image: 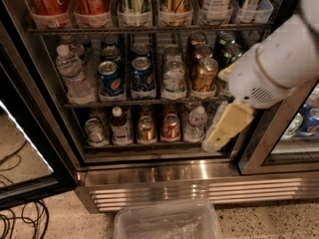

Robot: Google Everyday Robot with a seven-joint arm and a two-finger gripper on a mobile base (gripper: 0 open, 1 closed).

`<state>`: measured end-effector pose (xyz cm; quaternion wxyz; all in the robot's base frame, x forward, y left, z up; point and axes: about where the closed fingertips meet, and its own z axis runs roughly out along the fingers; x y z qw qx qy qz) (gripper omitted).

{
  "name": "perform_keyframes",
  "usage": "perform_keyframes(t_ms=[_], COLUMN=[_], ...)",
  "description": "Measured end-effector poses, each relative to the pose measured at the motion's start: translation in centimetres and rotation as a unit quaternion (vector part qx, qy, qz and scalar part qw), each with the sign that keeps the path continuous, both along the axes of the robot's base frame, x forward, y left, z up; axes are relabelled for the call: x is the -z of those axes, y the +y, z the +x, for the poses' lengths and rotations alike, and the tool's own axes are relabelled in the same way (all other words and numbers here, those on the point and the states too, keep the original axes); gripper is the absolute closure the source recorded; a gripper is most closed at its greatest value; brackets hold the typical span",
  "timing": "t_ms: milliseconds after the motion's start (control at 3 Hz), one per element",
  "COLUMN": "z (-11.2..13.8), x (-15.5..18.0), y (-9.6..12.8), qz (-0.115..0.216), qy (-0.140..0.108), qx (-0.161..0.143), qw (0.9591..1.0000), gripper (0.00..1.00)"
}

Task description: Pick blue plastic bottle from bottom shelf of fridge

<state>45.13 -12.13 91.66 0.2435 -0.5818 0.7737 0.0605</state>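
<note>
The blue plastic bottle (119,126) stands upright on the bottom shelf (149,144) of the fridge (169,176), second lane from the left. It has a white cap, a dark reddish body and a pale label. A can stands on each side of it. My gripper (224,128), pale yellow below the white arm, hangs in front of the right end of the bottom shelf. It is well to the right of the bottle and holds nothing that I can see.
Clear water bottles stand at the left of the middle shelf (74,76) and on the bottom shelf (197,123). Pepsi cans (110,78) fill two lanes of the middle rack. A clear plastic bin (167,222) lies on the floor in front. The open glass door (25,153) stands at the left, cables below it.
</note>
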Motion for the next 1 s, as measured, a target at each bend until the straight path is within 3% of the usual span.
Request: perform_keyframes(t_ms=[333,667,1000], z=[-0.7,-1.4,0.2], x=[5.4,9.9,11.2], y=[4.8,9.0,12.1], qz=[0.052,0.109,0.195], qy=[0.023,0.041,0.027], qx=[0.016,0.041,0.061], qw=[0.9983,0.9924,0.9785], gripper=[0.0,0.0,0.0])
